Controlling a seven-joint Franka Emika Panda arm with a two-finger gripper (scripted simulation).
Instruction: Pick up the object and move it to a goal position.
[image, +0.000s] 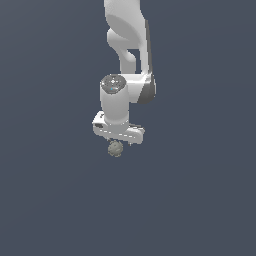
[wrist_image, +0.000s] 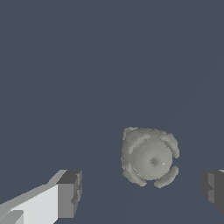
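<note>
The object (image: 115, 149) is a small lumpy grey-olive ball lying on the dark floor, just below the white hand in the exterior view. In the wrist view the object (wrist_image: 149, 156) shows a bumpy rim around a smooth centre. My gripper (wrist_image: 142, 190) is open, its two dark fingertips (wrist_image: 70, 193) spread wide to either side of the ball without touching it. The ball lies slightly off the line between them. In the exterior view the gripper (image: 120, 141) hangs right over the ball, and its fingers are mostly hidden under the hand.
The white arm (image: 127, 40) reaches down from the top of the exterior view. Around it there is only plain dark blue-grey floor (image: 200, 200).
</note>
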